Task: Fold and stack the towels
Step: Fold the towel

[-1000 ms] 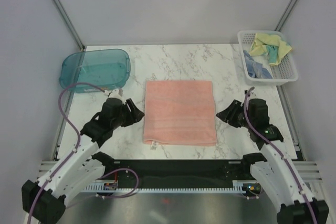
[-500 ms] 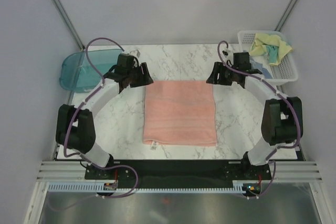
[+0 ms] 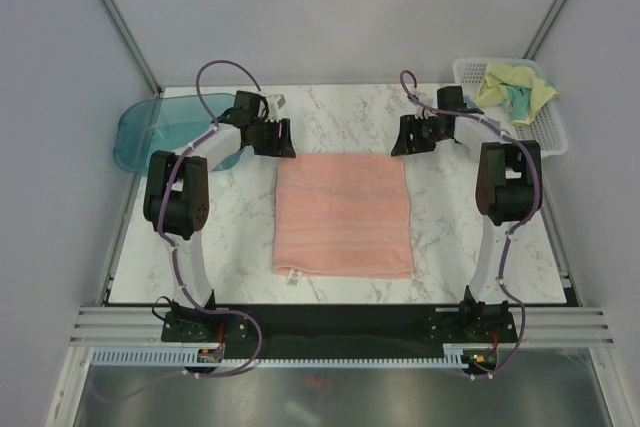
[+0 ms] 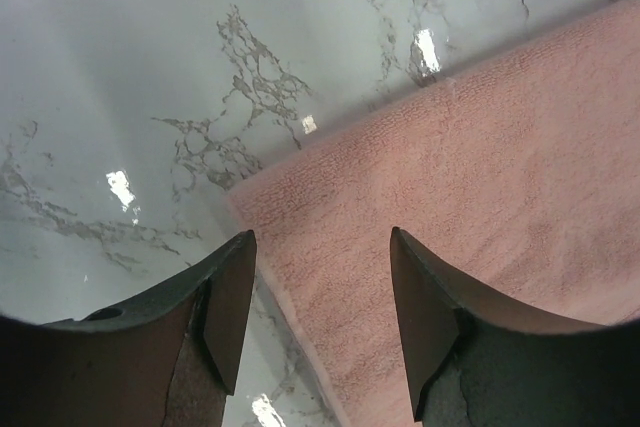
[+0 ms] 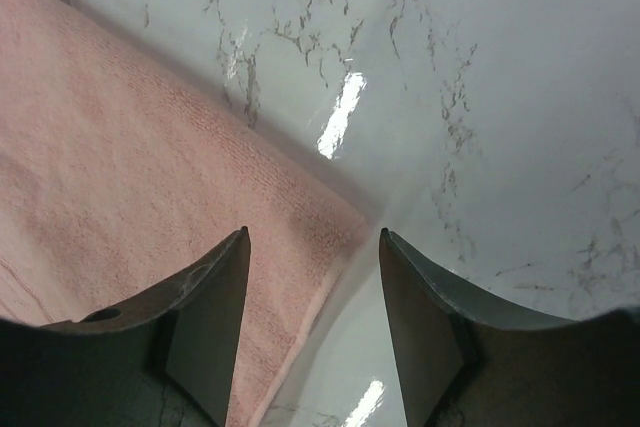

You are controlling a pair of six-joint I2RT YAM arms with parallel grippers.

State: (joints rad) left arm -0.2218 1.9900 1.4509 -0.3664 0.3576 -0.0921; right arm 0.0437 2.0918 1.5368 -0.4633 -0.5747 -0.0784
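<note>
Open and empty, the left claw (image 3: pixel 281 148) and right claw (image 3: pixel 404 145) each hover over a far corner of the salmon-pink towel (image 3: pixel 343 215).

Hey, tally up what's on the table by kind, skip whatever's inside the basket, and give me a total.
Towels: 1, the salmon-pink towel
Containers: 2, the teal tray and the white mesh basket
Robot hands: 2, the left hand and the right hand
Total: 5
</note>
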